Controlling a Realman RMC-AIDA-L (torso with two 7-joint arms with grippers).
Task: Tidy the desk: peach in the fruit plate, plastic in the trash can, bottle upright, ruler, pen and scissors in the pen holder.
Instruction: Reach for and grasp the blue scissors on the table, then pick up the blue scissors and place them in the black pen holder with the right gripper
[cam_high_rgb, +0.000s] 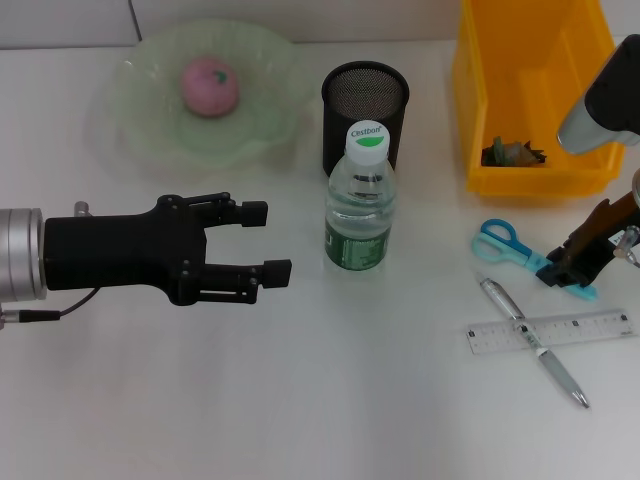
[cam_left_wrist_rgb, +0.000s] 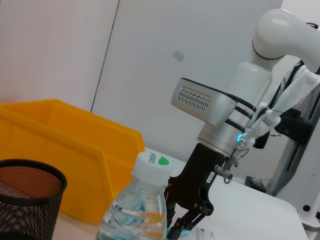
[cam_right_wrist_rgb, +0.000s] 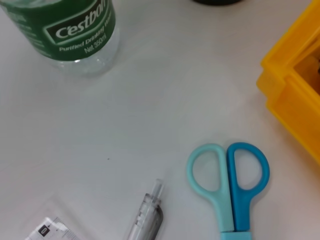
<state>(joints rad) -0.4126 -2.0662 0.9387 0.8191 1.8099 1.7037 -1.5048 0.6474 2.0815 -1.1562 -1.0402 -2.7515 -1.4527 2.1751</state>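
The pink peach (cam_high_rgb: 208, 85) lies in the pale green fruit plate (cam_high_rgb: 140, 120). The water bottle (cam_high_rgb: 360, 200) stands upright in front of the black mesh pen holder (cam_high_rgb: 365, 105). Crumpled plastic (cam_high_rgb: 512, 152) lies in the yellow trash can (cam_high_rgb: 535, 90). The blue scissors (cam_high_rgb: 508, 243) lie flat on the desk, and my right gripper (cam_high_rgb: 568, 268) is down at their blade end, closing on them. Just nearer, the pen (cam_high_rgb: 535, 340) lies across the clear ruler (cam_high_rgb: 550, 332). My left gripper (cam_high_rgb: 268, 242) hovers open and empty, left of the bottle.
White desk (cam_high_rgb: 300, 400) all round. The right wrist view shows the scissors' handles (cam_right_wrist_rgb: 230, 185), the pen tip (cam_right_wrist_rgb: 147, 217), the bottle's base (cam_right_wrist_rgb: 70, 30) and the can's corner (cam_right_wrist_rgb: 295, 95). The left wrist view looks past the bottle (cam_left_wrist_rgb: 137, 210) to my right gripper (cam_left_wrist_rgb: 181, 227).
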